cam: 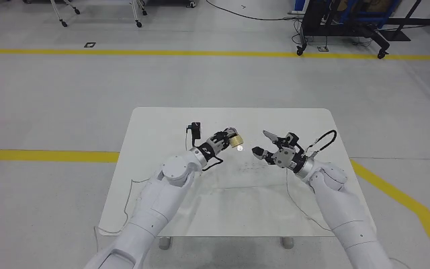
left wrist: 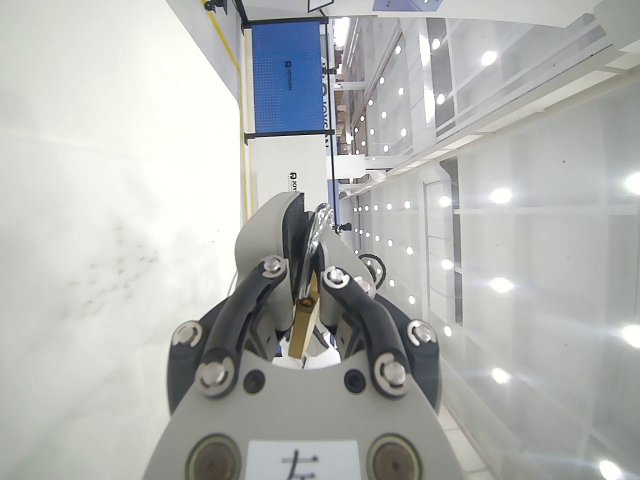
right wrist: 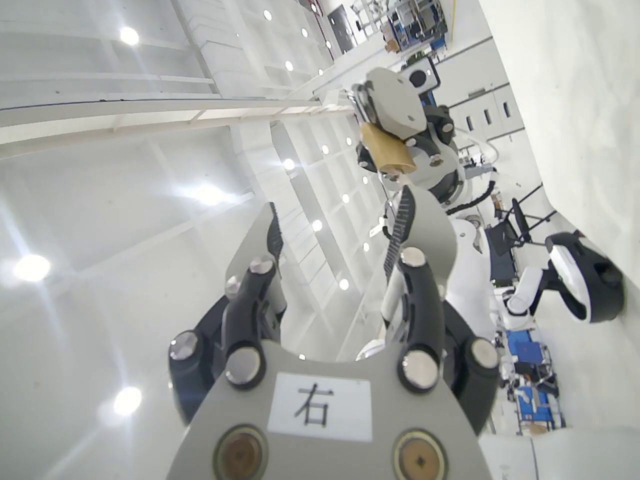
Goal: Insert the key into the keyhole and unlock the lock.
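Observation:
My left gripper (cam: 230, 138) holds a brass padlock (cam: 236, 141) above the middle of the white table. In the left wrist view the left gripper (left wrist: 312, 232) is shut on the lock's silver shackle (left wrist: 320, 222), and the brass body (left wrist: 302, 322) runs back between the fingers. My right gripper (cam: 265, 144) hangs just to the right of the lock, open and holding nothing. In the right wrist view the right gripper (right wrist: 340, 202) faces the padlock (right wrist: 387, 149), a short gap away. A small pale piece (right wrist: 397, 170) sticks out of the lock's free end; I cannot tell if it is the key.
The white table (cam: 168, 128) has rounded corners and bare room on all sides of the arms. A small black device (cam: 194, 128) with a thin cable sits behind the left gripper. Another thin cable (cam: 295, 202) trails over the table by the right arm.

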Controlling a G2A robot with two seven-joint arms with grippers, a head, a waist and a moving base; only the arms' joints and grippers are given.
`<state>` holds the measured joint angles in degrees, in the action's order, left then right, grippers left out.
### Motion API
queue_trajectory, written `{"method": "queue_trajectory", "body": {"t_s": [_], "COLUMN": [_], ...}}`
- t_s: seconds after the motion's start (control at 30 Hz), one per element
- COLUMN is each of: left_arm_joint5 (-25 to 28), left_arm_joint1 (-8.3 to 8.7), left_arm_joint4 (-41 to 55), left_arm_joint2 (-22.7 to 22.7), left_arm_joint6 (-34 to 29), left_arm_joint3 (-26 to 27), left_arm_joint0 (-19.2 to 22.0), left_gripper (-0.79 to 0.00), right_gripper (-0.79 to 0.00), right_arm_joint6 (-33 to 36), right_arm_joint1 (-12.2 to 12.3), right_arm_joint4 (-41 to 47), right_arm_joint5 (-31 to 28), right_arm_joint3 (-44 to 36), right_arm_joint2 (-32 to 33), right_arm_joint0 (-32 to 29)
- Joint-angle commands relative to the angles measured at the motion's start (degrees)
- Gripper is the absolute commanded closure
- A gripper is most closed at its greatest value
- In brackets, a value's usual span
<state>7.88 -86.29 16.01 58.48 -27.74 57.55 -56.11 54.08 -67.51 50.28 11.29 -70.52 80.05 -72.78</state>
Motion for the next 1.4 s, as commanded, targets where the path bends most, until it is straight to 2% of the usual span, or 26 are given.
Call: {"method": "queue_trajectory", "body": {"t_s": [0.0, 0.13, 0.3, 0.5, 0.53, 0.6, 0.63, 0.77, 0.9, 1.0, 1.17, 1.37], "left_arm_joint5": [-2.4, -8.5, -14.1, -17.5, -17.7, -18.8, -19.0, -19.8, -18.5, -19.2, -22.8, -25.2], "left_arm_joint1": [-0.14, -0.94, -2.2, -3.53, -3.73, -4.17, -4.34, -4.69, -3.76, -2.45, -0.01, 1.96], "left_arm_joint4": [-2.0, -3.8, -11.9, -11.6, -11.5, -10.4, -9.9, -7.6, -3.8, -5.7, -15.3, -28.0], "left_arm_joint2": [-1.1, -4.3, -9.5, -11.2, -11.4, -12.0, -12.0, -11.4, -7.1, -4.0, 0.7, 4.5], "left_arm_joint6": [0.3, -0.4, 4.8, 5.7, 5.7, 4.2, 4.2, 4.5, 5.8, 7.7, 10.7, 11.5], "left_arm_joint3": [-0.5, -2.5, -5.6, -9.5, -10.1, -11.1, -11.5, -10.6, -4.6, 3.6, 22.4, 38.8], "left_arm_joint0": [0.5, 2.1, 4.6, 6.3, 6.3, 6.2, 6.1, 5.2, 2.5, 0.0, -5.0, -8.4], "left_gripper": [0.0, 0.0, 0.0, 0.0, -0.049, -0.357, -0.785, -0.785, -0.785, -0.785, -0.785, -0.785], "right_gripper": [-0.785, -0.785, -0.785, -0.785, -0.785, -0.785, -0.785, -0.785, -0.785, -0.785, -0.785, -0.785], "right_arm_joint6": [-1.8, -6.4, -9.8, -9.8, -9.8, -9.8, -9.8, -9.8, -9.8, -9.8, -9.8, -9.8], "right_arm_joint1": [0.6, 1.8, 2.5, 2.5, 2.5, 2.5, 2.5, 2.5, 2.5, 2.5, 2.5, 2.5], "right_arm_joint4": [-1.2, -3.8, -5.1, -5.1, -5.1, -5.1, -5.1, -5.1, -5.1, -5.1, -5.1, -5.1], "right_arm_joint5": [-1.0, -2.5, -2.6, -2.6, -2.6, -2.6, -2.6, -2.6, -2.6, -2.6, -2.6, -2.6], "right_arm_joint3": [-2.2, -8.4, -17.0, -17.0, -17.0, -17.0, -17.0, -17.0, -17.0, -17.0, -17.0, -17.0], "right_arm_joint2": [2.8, 9.0, 13.7, 13.7, 13.7, 13.7, 13.7, 13.7, 13.7, 13.7, 13.7, 13.7], "right_arm_joint0": [-1.9, -7.1, -13.2, -13.2, -13.2, -13.2, -13.2, -13.2, -13.2, -13.2, -13.2, -13.2]}}
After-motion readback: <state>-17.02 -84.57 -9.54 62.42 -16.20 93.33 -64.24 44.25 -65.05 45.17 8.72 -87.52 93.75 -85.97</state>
